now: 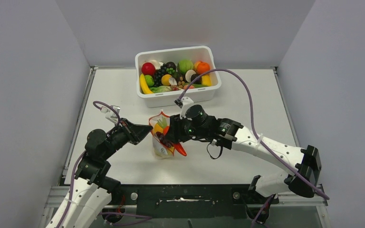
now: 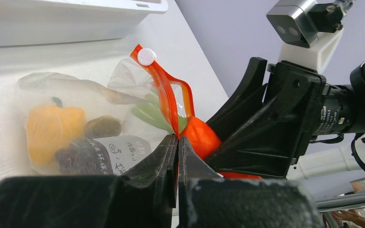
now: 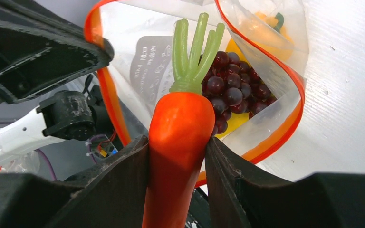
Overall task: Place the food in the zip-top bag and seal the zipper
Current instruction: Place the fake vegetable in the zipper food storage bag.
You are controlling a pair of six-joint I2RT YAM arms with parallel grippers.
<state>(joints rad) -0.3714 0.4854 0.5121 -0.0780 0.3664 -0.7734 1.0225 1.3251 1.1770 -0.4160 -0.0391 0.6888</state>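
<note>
The clear zip-top bag point(image 1: 160, 142) stands at the table's middle with its mouth open. My left gripper point(image 1: 147, 129) point(image 2: 177, 138) is shut on the orange-red zipper point(image 2: 163, 90) at the mouth's edge. The right gripper point(image 1: 169, 136) point(image 3: 177, 141) is shut on an orange carrot point(image 3: 180, 126) point(image 2: 202, 135). Its green top pokes into the open mouth, and its pointed end point(image 1: 181, 151) sticks out behind the fingers. Inside the bag lie dark purple grapes point(image 3: 230, 90) and an orange-yellow pepper point(image 2: 52, 126) point(image 3: 261, 26). A white slider point(image 2: 146, 56) sits at the zipper's far end.
A white tub point(image 1: 180, 97) with several toy fruits and vegetables stands at the back of the table, just beyond the bag. The two grippers nearly touch at the bag's mouth. Grey walls close in the left and right sides.
</note>
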